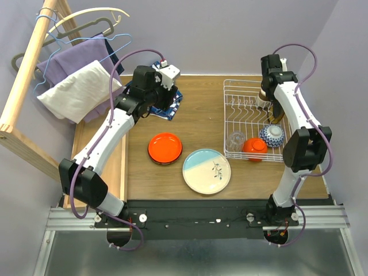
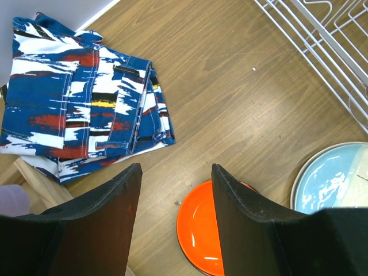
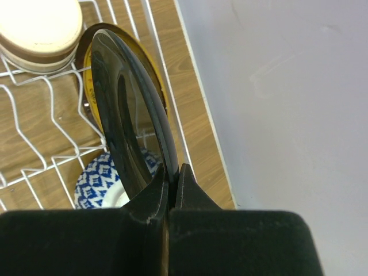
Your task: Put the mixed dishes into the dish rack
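Note:
My right gripper (image 3: 172, 169) is shut on the rim of the dark plate (image 3: 126, 115) and holds it on edge over the right side of the white dish rack (image 1: 230, 115). In the rack are a blue-patterned bowl (image 3: 98, 184), an upturned cream-bottomed bowl (image 3: 40, 29), an orange-red bowl (image 1: 254, 146) and a clear glass (image 1: 234, 140). My left gripper (image 2: 175, 169) is open and empty, above the table beside the patterned cloth (image 2: 80, 103). An orange-red plate (image 2: 201, 230) lies below it. The pale blue-cream plate (image 1: 206, 171) lies on the table in front of the rack.
A wooden frame (image 1: 23, 86) with wire hangers, a purple cloth and a white cloth (image 1: 77, 92) stands at the left. The grey wall (image 3: 276, 86) is close on the rack's right side. The rack's corner also shows in the left wrist view (image 2: 322, 40).

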You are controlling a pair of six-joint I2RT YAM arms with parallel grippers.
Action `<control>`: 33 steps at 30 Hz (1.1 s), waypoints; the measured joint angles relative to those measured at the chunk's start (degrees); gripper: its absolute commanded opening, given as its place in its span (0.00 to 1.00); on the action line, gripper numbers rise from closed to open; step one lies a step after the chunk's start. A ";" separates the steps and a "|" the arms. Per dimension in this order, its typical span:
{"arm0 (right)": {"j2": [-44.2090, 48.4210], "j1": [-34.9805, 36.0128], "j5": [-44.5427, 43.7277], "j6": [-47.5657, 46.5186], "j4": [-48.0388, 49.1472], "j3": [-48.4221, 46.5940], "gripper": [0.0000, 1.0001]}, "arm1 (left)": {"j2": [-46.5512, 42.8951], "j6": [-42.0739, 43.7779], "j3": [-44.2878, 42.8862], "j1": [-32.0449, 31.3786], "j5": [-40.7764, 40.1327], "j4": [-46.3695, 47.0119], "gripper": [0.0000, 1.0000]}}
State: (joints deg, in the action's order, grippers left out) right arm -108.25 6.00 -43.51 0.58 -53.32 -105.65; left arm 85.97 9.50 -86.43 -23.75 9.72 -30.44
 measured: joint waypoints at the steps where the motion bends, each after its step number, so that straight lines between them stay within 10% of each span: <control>1: -0.02 0.00 0.44 0.13 -0.04 0.00 0.00 | 0.04 0.00 0.00 0.00 0.00 -0.02 0.61; 14: -3.10 -0.02 2.73 0.98 -0.39 2.34 0.00 | 0.09 0.35 5.42 0.00 -0.04 0.66 0.67; 20: -4.09 -0.02 3.26 0.98 -0.26 2.32 0.52 | 0.09 0.59 6.27 0.00 -0.04 0.55 0.68; 33: -4.09 -0.02 6.34 0.85 -3.50 -3.10 0.78 | -0.02 3.65 10.08 0.00 -0.02 1.07 0.79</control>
State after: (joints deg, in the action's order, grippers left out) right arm -112.33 5.98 -37.17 1.43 -56.82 -108.75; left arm 85.95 13.15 -76.36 -23.75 9.69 -29.36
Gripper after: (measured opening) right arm 0.713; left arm 0.741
